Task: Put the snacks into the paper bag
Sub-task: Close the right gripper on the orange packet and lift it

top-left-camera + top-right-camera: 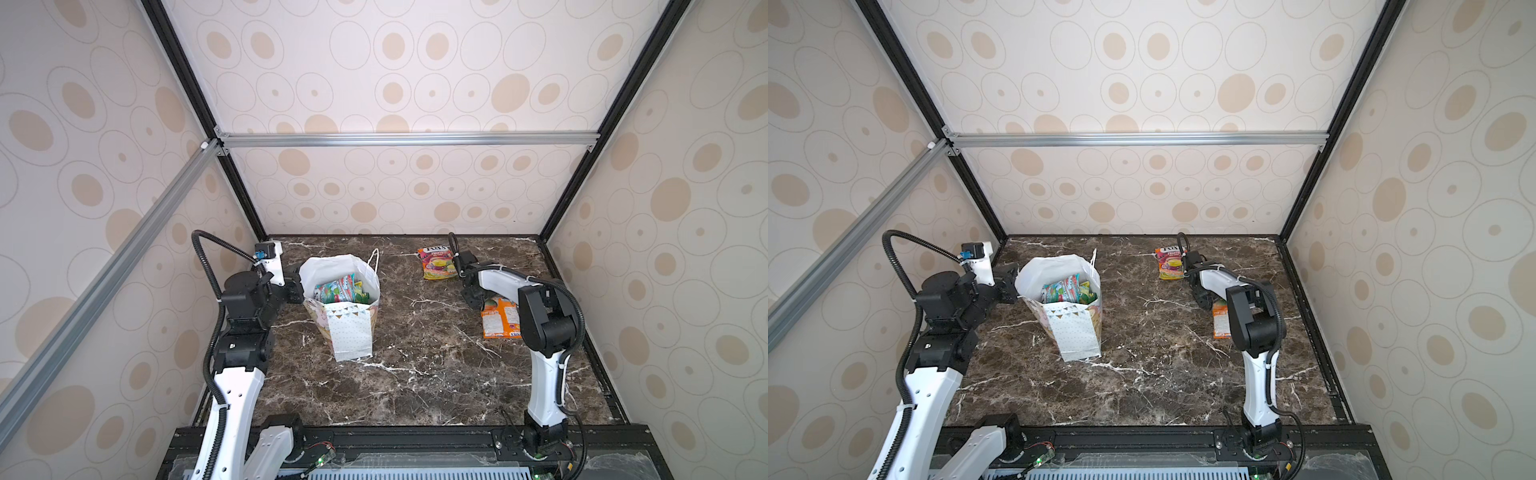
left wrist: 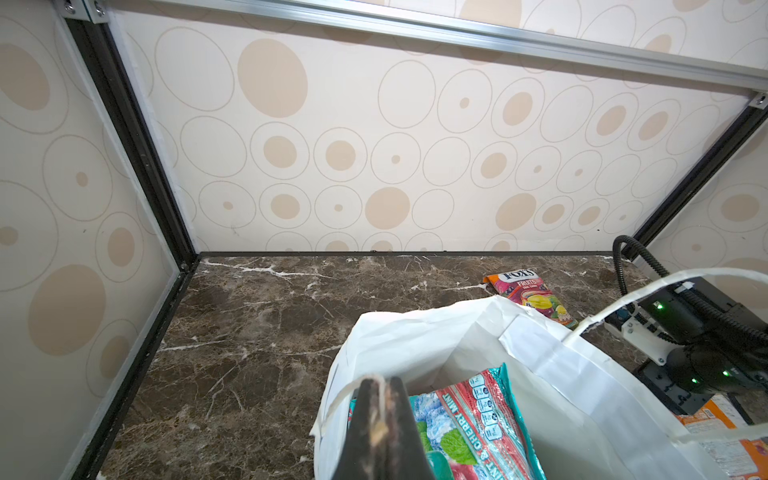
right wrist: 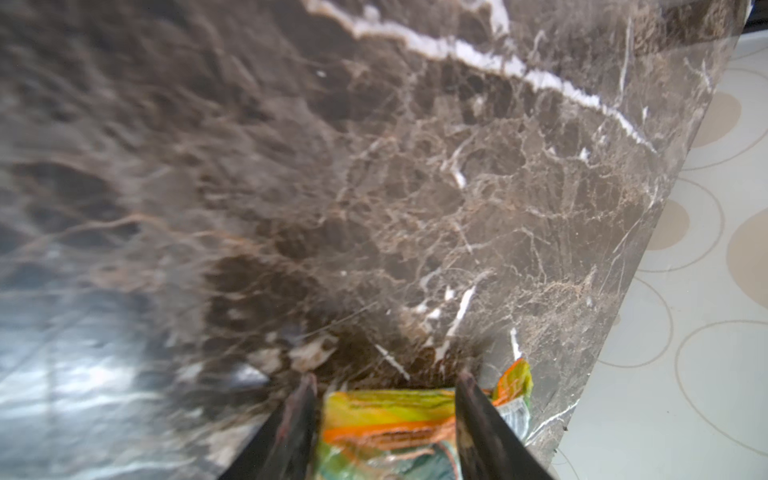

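Pouch (image 3: 386, 419) between right jaws near table (image 3: 415, 208) edge, paper bag (image 1: 351, 336) well apart

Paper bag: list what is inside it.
Inside the paper bag a teal-and-red cherry mint pouch lies on top, with a yellow-green pouch beside it. Anything beneath them is covered, and the bag's bottom cannot be seen.

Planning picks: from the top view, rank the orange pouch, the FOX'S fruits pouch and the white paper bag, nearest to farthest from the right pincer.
1. Orange glossy pouch, under the right pincer.
2. Pink-and-yellow FOX'S fruits pouch, farther back.
3. White dotted paper bag, across on the left.
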Robot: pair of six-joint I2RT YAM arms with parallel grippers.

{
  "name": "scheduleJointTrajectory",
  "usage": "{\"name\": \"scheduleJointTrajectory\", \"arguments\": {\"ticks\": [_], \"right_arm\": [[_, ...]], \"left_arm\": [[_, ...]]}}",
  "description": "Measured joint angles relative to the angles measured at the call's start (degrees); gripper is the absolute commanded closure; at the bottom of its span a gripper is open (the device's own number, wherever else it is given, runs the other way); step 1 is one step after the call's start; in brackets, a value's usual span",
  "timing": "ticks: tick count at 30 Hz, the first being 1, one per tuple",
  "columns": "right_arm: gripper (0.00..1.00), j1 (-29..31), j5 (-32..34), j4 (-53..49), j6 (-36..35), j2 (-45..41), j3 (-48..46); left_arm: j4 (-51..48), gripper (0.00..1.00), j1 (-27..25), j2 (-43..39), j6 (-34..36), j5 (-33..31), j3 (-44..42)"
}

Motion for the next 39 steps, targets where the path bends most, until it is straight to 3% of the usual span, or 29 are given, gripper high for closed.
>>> {"name": "scheduleJointTrajectory", "arguments": {"ticks": [3,9,18,28,39], "right_arm": [[0.50,-0.2,-0.1,0.0,0.0,0.2,0.2],[0.73,-0.3,-1.0,0.2,0.3,1.2,0.7],[1.00,-0.4,-2.7,0.4,1.1,1.6,0.7],[1.00,-0.4,-6.1,0.9,2.7,-1.0,-1.8],[1.00,-0.4,-12.3,4.2,4.8,-13.9,-8.6]], "left_arm": [[0.0,1.00,0.0,0.0,0.0,0.0,0.0],[-0.2,1.00,0.0,0.0,0.0,-0.1,0.0],[-0.2,1.00,0.0,0.0,0.0,-0.2,0.0],[-0.2,1.00,0.0,0.0,0.0,-0.6,0.0],[-0.2,1.00,0.0,-0.7,0.0,-1.3,-0.3]]}}
